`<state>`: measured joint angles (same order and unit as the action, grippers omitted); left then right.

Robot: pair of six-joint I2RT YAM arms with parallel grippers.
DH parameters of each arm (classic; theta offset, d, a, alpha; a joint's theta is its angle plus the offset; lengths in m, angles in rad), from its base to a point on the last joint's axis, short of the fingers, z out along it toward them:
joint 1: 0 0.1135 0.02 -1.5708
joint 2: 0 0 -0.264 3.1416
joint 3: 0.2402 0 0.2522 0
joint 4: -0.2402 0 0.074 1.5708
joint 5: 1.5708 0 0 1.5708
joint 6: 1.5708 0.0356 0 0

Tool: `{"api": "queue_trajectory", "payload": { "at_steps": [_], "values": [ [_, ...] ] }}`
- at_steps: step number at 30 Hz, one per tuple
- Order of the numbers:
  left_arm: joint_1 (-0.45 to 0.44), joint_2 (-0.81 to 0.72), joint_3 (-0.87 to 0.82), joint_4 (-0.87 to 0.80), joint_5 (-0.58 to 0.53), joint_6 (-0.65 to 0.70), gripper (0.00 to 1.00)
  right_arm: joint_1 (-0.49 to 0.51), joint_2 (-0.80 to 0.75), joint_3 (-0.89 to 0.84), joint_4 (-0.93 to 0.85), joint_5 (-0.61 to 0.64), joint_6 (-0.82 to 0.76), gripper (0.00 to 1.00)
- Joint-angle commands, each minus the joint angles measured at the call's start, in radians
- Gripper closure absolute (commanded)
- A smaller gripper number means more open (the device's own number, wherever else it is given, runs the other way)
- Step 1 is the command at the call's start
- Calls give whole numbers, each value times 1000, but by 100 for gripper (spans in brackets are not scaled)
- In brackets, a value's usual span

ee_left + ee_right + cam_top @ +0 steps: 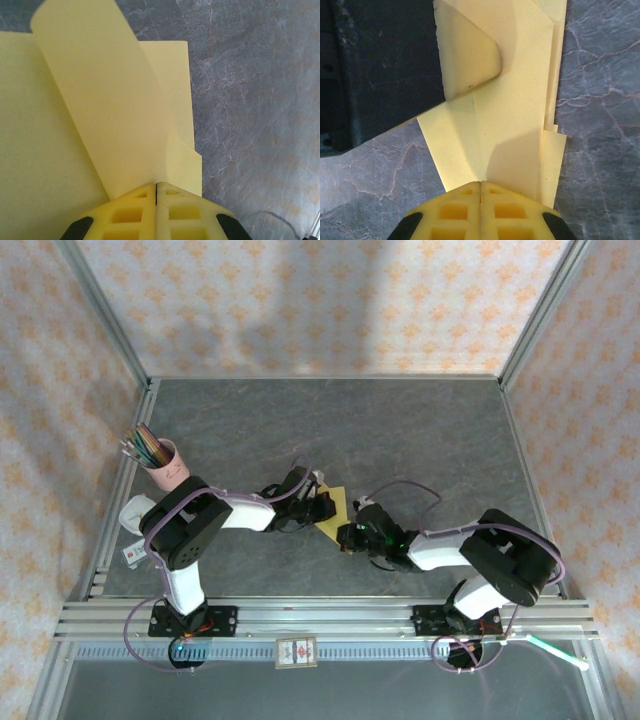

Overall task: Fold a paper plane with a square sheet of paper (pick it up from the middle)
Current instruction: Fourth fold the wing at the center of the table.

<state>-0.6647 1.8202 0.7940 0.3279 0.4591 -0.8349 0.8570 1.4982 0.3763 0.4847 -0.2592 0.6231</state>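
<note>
1. In the top view the yellow sheet of paper [335, 508] lies at the middle of the frame, on the dark marbled counter [400, 430], between the two claws. It is already creased into several layers, as the stepped edges at the right of the right wrist view show
2. The left claw [156, 192] is clenched on the lower end of a flap, which curls up from the flat part toward the upper left of its frame. I judge that it lifts this flap to bring it over for a fold
3. The right claw [480, 187] is also clenched, and it nips the near edge of the layered paper at the bottom centre. Probably this pins the sheet so that it cannot slide while the flap is turned
4. At the upper left of the right wrist view, a finger [470, 60] of the left claw and its black body sit over the paper. The two claws are very near, so they could get in the way of each other
5. A pink cup [170, 470] with coloured sticks stands at the left of the top view, well apart from the paper, and it does not block the fold
</note>
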Motion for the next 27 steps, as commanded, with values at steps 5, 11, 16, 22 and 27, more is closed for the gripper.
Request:
{"api": "queue_trajectory", "payload": {
  "at_steps": [5, 11, 16, 22, 27],
  "values": [
    [11, -68, 26, -16, 7, 1, 90, -4, -6, -57, -76, 13, 4, 100],
    [-8, -72, -34, 67, 58, -63, 95, -4, 4, -50, -71, 15, 4, 100],
    [-15, -15, -6, 71, 80, -57, 98, -7, 2, -42, -78, 17, 1, 100],
    [-7, 51, 44, 9, 35, -1, 99, -9, -6, -46, -92, 7, -3, 100],
    [10, 78, 18, -15, -8, 16, 100, -13, -26, -48, -122, -19, -9, 100]
  ]
}}
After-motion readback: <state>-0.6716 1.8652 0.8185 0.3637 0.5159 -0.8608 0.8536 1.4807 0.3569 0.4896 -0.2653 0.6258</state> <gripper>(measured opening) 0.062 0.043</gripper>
